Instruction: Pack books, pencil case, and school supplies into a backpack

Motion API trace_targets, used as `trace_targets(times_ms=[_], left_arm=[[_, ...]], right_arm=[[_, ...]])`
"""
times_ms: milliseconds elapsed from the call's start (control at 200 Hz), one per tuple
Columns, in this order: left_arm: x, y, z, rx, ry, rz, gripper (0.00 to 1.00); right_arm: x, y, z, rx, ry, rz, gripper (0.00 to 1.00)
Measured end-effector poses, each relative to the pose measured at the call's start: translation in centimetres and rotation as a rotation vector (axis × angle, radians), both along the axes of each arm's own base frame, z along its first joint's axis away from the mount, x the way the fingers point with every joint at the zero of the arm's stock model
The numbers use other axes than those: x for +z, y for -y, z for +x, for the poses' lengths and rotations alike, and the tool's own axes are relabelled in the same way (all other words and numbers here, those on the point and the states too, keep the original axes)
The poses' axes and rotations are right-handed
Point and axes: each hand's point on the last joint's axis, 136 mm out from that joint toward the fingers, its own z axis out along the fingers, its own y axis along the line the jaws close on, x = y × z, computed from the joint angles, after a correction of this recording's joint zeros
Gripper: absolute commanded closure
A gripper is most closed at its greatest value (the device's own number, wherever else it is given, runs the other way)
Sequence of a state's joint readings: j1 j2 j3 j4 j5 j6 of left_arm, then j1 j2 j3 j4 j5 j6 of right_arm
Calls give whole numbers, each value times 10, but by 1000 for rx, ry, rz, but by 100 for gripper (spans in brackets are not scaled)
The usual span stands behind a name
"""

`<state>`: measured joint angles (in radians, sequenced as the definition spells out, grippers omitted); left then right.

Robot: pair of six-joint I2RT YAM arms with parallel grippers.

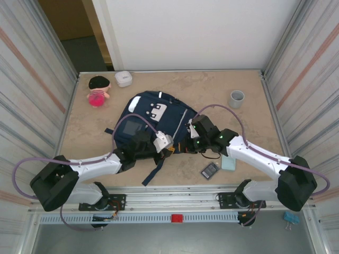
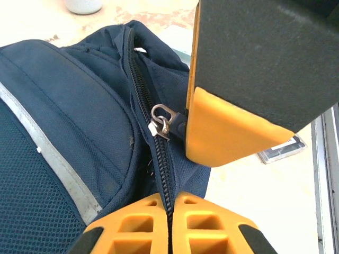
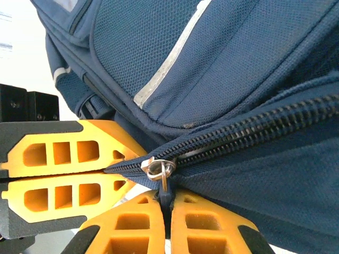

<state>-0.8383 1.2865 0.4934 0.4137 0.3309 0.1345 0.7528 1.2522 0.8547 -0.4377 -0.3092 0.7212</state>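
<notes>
The navy backpack (image 1: 151, 119) lies in the middle of the table, its zipper facing the arms. My left gripper (image 2: 170, 203) is shut on the zipper seam at the bag's near edge. A short way along, my right gripper (image 3: 167, 203) is shut on the dark pull tab hanging from the metal zipper slider (image 3: 158, 168). In the top view the left gripper (image 1: 174, 145) and right gripper (image 1: 188, 143) meet at the bag's near right corner. The pale teal pencil case (image 1: 229, 163) and a dark grey gridded rectangle (image 1: 210, 170) lie near the right arm. The books are out of view.
A grey cup (image 1: 236, 98) stands at the back right. A small white rounded box (image 1: 123, 79) and a pink doll (image 1: 98, 90) sit at the back left. Metal walls close in both sides of the table.
</notes>
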Motion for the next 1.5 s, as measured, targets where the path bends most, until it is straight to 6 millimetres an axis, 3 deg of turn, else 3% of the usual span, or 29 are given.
trace_targets(times_ms=[170,416,692,857,1208,1498], left_arm=[[4,1,4,6,34,30,96],[-9,-3,0,-7,24,90,96],[-15,-6,-5,-20,7,102,95],[-18,-6,-8,-30,-5,106,95],[-14,-7,-7,-30,-1,95,95],[-14,-7,-7,-31,-1,95,95]], right_arm=[[8,14,3,6,9,-29,100],[15,35,13,-12,25,-58,100],[12,23,5,49,-8,17,100],[7,18,0,73,-31,46,89],[-17,6,-10,135,-104,11,83],[-23,5,-9,138,-113,4,69]])
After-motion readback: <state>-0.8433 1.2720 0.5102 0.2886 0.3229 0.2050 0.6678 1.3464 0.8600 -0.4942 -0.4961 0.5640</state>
